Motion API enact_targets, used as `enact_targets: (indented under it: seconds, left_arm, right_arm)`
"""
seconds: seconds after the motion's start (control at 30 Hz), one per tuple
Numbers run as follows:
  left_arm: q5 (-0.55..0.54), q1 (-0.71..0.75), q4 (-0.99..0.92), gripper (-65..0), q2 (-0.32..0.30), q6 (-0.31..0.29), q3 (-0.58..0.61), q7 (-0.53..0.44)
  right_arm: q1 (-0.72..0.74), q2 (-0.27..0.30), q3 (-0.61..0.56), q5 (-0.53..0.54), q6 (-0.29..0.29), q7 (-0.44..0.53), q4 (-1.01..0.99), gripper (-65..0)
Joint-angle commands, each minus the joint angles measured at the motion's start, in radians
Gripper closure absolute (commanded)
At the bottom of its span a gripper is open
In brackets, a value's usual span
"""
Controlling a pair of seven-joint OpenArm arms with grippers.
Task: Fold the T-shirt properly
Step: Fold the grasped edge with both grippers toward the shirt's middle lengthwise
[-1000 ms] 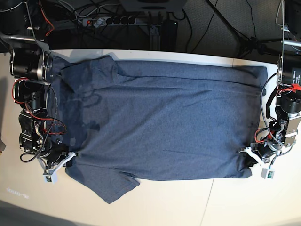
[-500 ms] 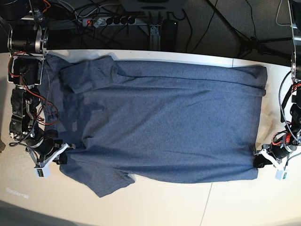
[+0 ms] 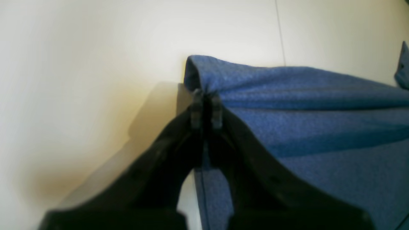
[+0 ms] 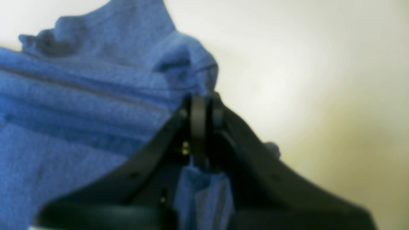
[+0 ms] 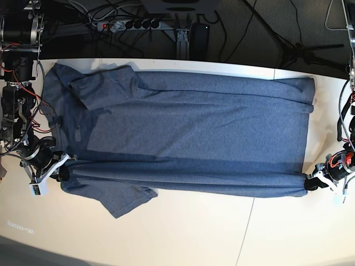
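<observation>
The blue-grey T-shirt (image 5: 188,133) lies spread across the pale table (image 5: 183,238), plain side up, with one sleeve at the back left (image 5: 102,83) and one at the front left (image 5: 119,197). Its near edge is raised into a taut ridge between both grippers. My left gripper (image 5: 309,185) at the base view's right is shut on the hem corner; the left wrist view shows its fingertips (image 3: 206,105) pinching the T-shirt (image 3: 303,111). My right gripper (image 5: 61,166) at the base view's left is shut on the shoulder end, and the right wrist view shows it (image 4: 203,105) clamped on bunched T-shirt cloth (image 4: 96,95).
A power strip (image 5: 130,24), cables and stand legs (image 5: 294,50) sit beyond the table's far edge. A thin seam (image 5: 247,227) runs across the table in front of the shirt. Both arm bases stand at the table's left (image 5: 16,72) and right (image 5: 349,83) ends.
Both grippers have moved outward, away from each other, keeping their hold. The shirt's near edge has been pulled straight and taut, and the front sleeve has slid left.
</observation>
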Motion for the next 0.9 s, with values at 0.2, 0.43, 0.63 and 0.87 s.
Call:
enact_targets:
  seconds: [0.2, 0.43, 0.63, 0.87]
  left_arm:
    - [-0.079, 0.047, 0.106, 0.0, -0.071, -0.021, -0.009, 0.056]
    - [-0.078, 0.14, 0.257, 0.0, -0.097, -0.021, -0.01, 0.066]
    - [-0.063, 0.164, 0.277, 0.0, -0.096, -0.021, -0.016, 0.067]
    - [-0.063, 0.167, 0.277, 0.0, -0.096, -0.021, -0.016, 0.066]
  right_arm:
    - [-0.002, 0.024, 0.008, 0.002, 0.077, 0.019, 0.017, 0.0]
    - [-0.005, 0.024, 0.008, 0.002, 0.077, -0.007, 0.017, 0.0]
    - [-0.046, 0.024, 0.008, 0.002, 0.077, -0.002, 0.017, 0.0]
    - [-0.085, 0.023, 0.008, 0.002, 0.077, 0.008, 0.017, 0.0]
